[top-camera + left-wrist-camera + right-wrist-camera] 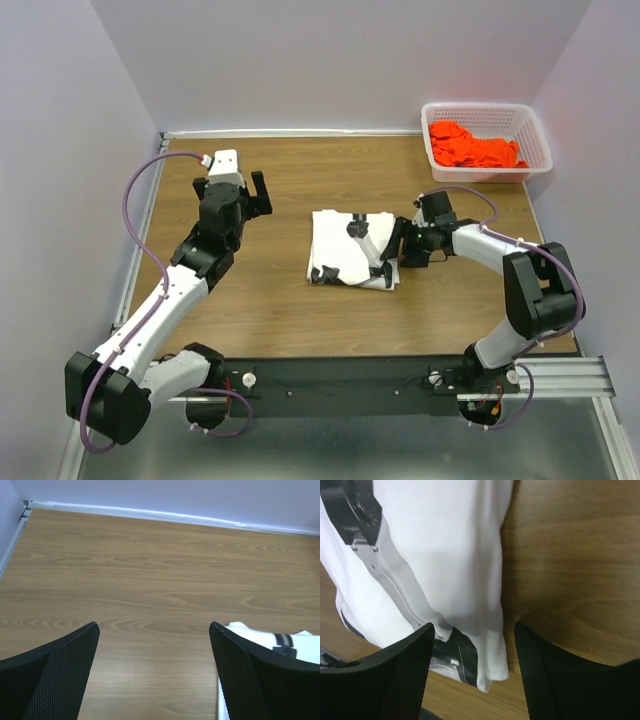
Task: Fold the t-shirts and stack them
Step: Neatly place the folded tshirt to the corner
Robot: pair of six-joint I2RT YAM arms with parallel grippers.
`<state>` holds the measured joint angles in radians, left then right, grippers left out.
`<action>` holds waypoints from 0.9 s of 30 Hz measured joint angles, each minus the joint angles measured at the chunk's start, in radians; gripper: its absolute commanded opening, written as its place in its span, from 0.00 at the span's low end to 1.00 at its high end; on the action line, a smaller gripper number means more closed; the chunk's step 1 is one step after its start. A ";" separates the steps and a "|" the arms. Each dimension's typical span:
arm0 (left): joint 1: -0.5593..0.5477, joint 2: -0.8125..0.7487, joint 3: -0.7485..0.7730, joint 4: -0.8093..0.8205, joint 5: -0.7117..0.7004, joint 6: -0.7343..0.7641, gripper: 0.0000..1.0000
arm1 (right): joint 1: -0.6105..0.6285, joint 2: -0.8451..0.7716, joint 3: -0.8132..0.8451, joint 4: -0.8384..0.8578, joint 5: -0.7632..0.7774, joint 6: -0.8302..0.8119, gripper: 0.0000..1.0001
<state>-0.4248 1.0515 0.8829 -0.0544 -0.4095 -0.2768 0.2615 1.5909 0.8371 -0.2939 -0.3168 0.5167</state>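
Note:
A white t-shirt (pixel 345 248) with a black and grey print lies folded in the middle of the table. My right gripper (pixel 402 252) is low at its right edge. In the right wrist view the right gripper (pixel 474 627) is open, and a corner of the white t-shirt (pixel 445 555) lies loose between the jaws without being pinched. My left gripper (pixel 258 194) hovers to the left of the shirt. Its jaws (pixel 154 626) are wide open over bare wood, with the white t-shirt (pixel 255 634) just past the right finger. An orange-red t-shirt (pixel 472 146) lies crumpled in the basket.
The white lattice basket (pixel 485 107) stands at the back right corner of the wooden table (pixel 280 310). Walls close in the back and both sides. A metal rail with the arm bases runs along the near edge.

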 measured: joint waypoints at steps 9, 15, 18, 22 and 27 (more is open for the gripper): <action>0.000 -0.059 -0.095 0.008 -0.055 0.008 0.99 | 0.068 0.134 0.133 -0.005 0.042 0.005 0.37; 0.000 -0.077 -0.106 0.015 -0.056 0.008 0.99 | 0.079 0.174 0.182 -0.033 0.106 -0.019 0.00; 0.000 -0.095 -0.117 0.019 -0.063 0.013 0.99 | 0.086 0.175 0.212 -0.069 0.200 -0.060 0.00; -0.006 -0.129 -0.132 0.032 -0.089 0.023 0.99 | 0.086 0.175 0.248 -0.119 0.423 -0.175 0.00; -0.028 -0.176 -0.150 0.056 -0.142 0.040 0.99 | 0.045 0.182 0.253 -0.154 0.714 -0.312 0.00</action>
<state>-0.4526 0.8753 0.7334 0.0013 -0.5510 -0.2371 0.3065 1.7733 1.0897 -0.4484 0.3969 0.2050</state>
